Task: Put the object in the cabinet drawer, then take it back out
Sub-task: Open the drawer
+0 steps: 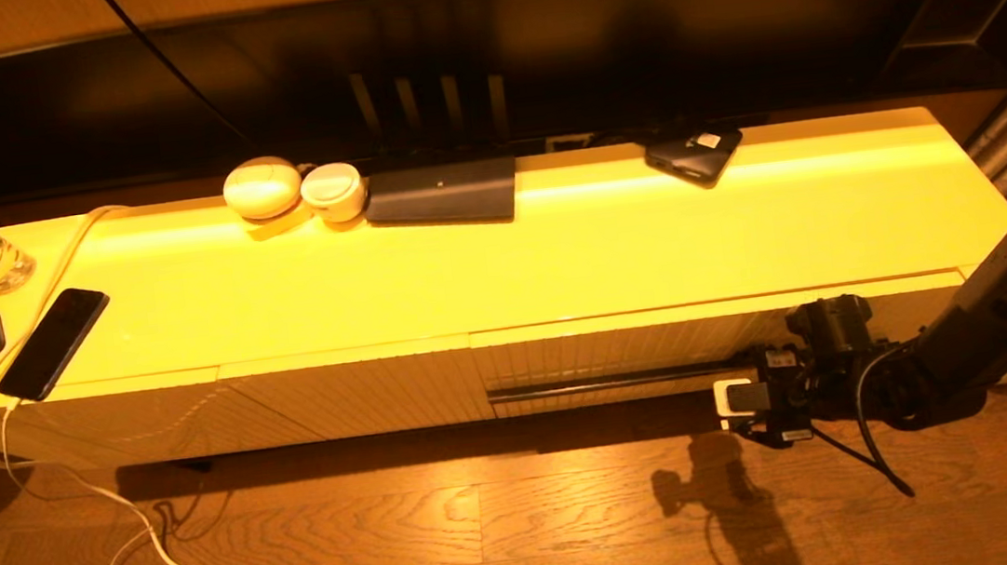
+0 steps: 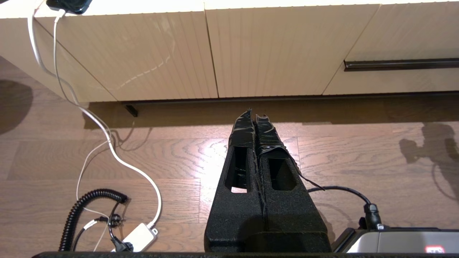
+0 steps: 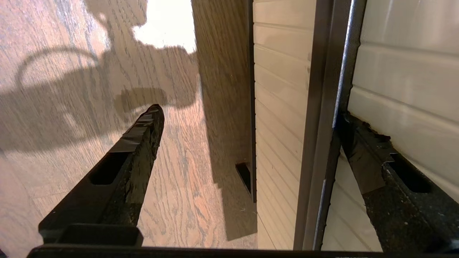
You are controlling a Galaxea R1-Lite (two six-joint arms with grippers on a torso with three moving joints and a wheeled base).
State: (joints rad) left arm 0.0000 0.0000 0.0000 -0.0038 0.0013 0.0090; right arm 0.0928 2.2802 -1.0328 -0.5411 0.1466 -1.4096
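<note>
Against the shut cabinet drawer (image 1: 623,354) front, right claw (image 3: 251,125) wide apart.

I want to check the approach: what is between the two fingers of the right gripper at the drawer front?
In the right wrist view, the open right gripper straddles the cabinet drawer's dark handle strip, one finger at the strip, the other over bare floor.

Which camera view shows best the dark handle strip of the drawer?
The right wrist view: the dark handle strip fills the frame up close, with one of the right gripper's open fingers at it. The head view shows it thin and partly behind the arm. The left wrist view shows only one end, far off.
</note>
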